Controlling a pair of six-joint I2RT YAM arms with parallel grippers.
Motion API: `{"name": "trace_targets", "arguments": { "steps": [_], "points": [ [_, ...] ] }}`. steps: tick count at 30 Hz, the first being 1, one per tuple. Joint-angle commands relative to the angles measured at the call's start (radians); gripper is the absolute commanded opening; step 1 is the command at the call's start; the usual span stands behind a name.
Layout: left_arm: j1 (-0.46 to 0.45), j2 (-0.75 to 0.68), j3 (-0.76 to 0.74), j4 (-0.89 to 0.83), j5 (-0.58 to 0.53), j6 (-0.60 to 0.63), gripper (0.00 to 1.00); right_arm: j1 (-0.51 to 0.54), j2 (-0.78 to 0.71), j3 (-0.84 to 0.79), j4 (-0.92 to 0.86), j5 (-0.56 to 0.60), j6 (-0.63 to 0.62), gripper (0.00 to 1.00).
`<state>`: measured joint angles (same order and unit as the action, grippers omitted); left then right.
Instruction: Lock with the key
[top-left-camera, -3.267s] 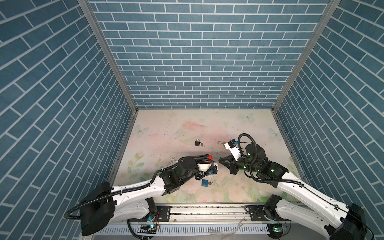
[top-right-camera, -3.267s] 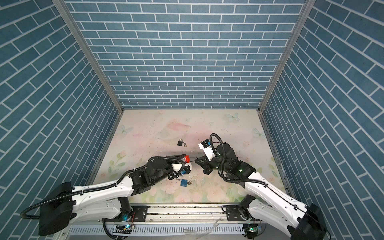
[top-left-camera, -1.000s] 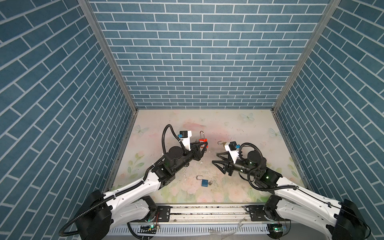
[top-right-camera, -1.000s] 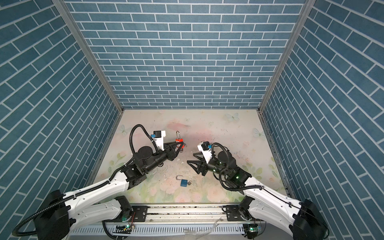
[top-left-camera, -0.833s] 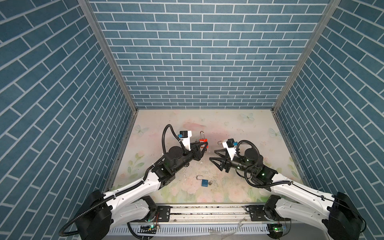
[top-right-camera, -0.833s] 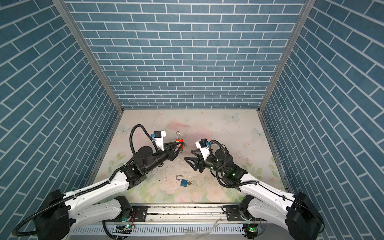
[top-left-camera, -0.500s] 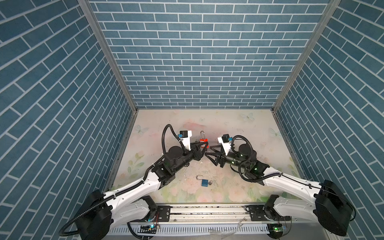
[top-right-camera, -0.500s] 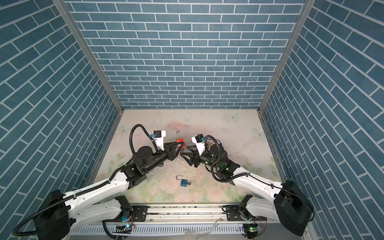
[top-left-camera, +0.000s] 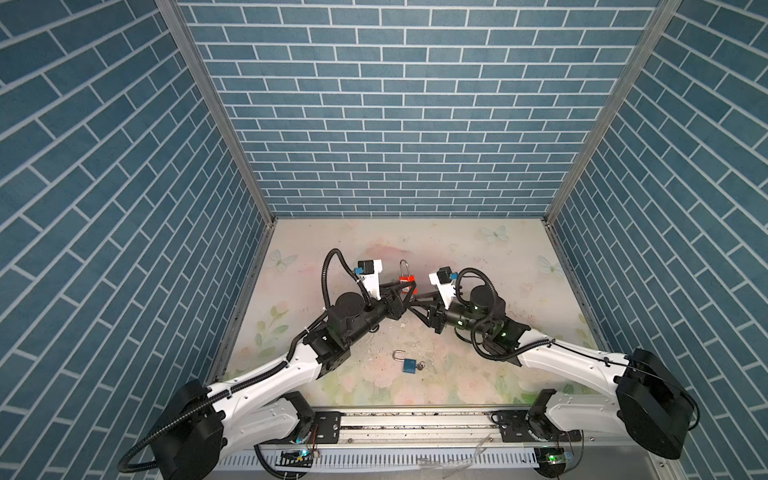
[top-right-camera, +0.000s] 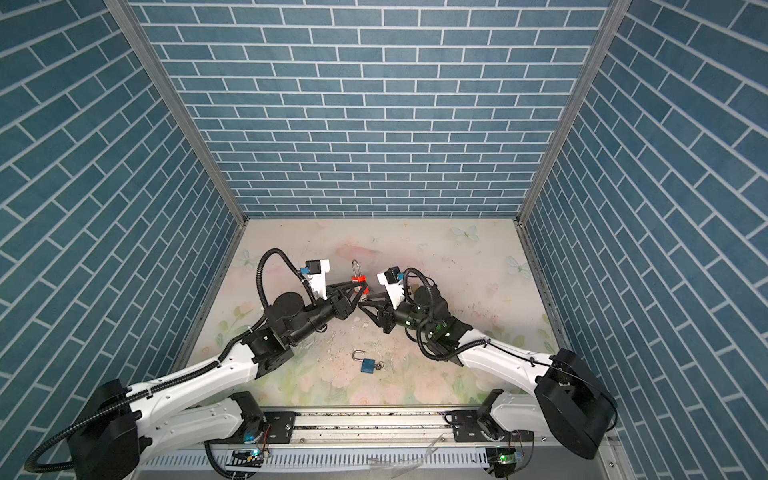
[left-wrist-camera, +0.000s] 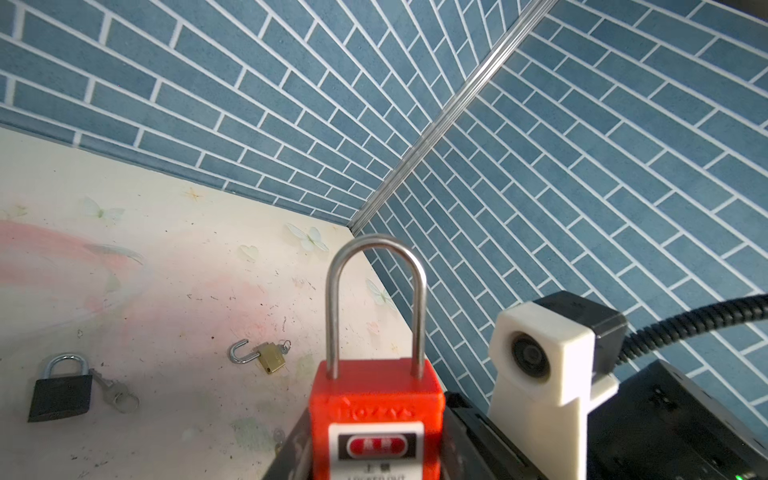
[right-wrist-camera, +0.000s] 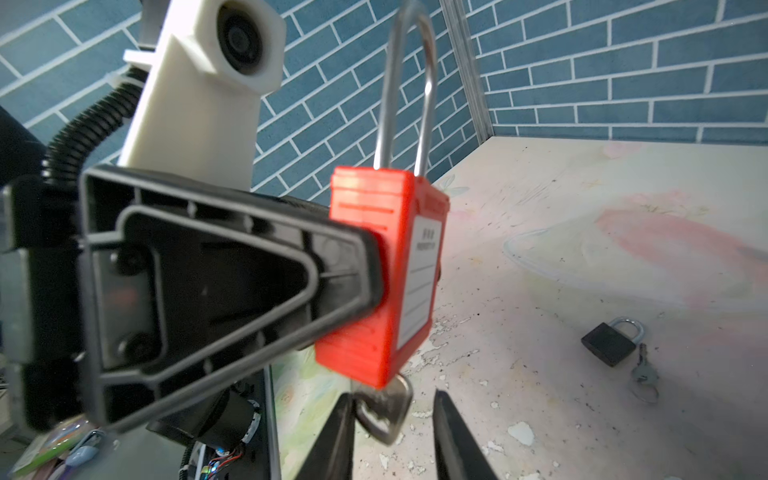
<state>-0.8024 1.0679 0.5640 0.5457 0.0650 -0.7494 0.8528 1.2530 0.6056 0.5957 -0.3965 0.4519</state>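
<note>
1. The right gripper (right-wrist-camera: 395, 405) has its jaws set either side of the bow of a silver metal key (right-wrist-camera: 384, 415), which sticks out below the lock. One finger touches the bow and the other stands just clear, so the jaws are parted and not yet clamped.
2. The left gripper (top-left-camera: 405, 291) has its jaws closed on the body of a red plastic padlock (right-wrist-camera: 365, 208). In the right wrist view its far finger is hidden behind that body.
3. The key's blade is out of sight. In both top views the key cannot be made out at all. The left wrist view cuts off the padlock's lower part.
4. The padlock is held above the table (top-left-camera: 478, 257), about midway between its left and right edges. It is well apart from the blue brick-pattern walls (top-left-camera: 395, 124), with bare table toward the back edge.
5. A small blue padlock (top-left-camera: 408, 365) with an open shackle lies toward the front edge, between the arms and well apart from the jaws.
6. A black padlock (left-wrist-camera: 60, 392) with a key on a ring and a brass padlock (left-wrist-camera: 266, 357) with an open shackle lie on the table beyond the held lock. Neither can be made out in the top views.
7. The red padlock stands upright with its long axis vertical. Its steel shackle points up with both legs seated in the body, and its underside with the key faces down.
</note>
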Motion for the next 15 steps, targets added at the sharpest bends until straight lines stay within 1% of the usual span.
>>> {"name": "trace_targets", "arguments": {
  "steps": [1,3,10,14,15],
  "points": [
    [0.005,0.000,0.004,0.067,-0.003,-0.016,0.00,0.000,0.018,0.035,0.024,0.002,0.021,0.25],
    [0.004,-0.002,0.002,0.065,-0.006,-0.016,0.00,0.000,0.022,0.040,0.019,0.004,0.018,0.21],
    [0.004,-0.002,-0.002,0.048,-0.010,-0.015,0.00,0.000,0.029,0.055,0.012,0.015,0.008,0.13],
    [0.004,0.001,-0.001,0.039,-0.012,-0.016,0.00,0.000,0.038,0.069,-0.001,0.027,0.004,0.06],
    [0.003,0.001,0.000,0.032,-0.015,-0.018,0.00,0.000,0.041,0.073,-0.009,0.033,0.001,0.02]
  ]
}}
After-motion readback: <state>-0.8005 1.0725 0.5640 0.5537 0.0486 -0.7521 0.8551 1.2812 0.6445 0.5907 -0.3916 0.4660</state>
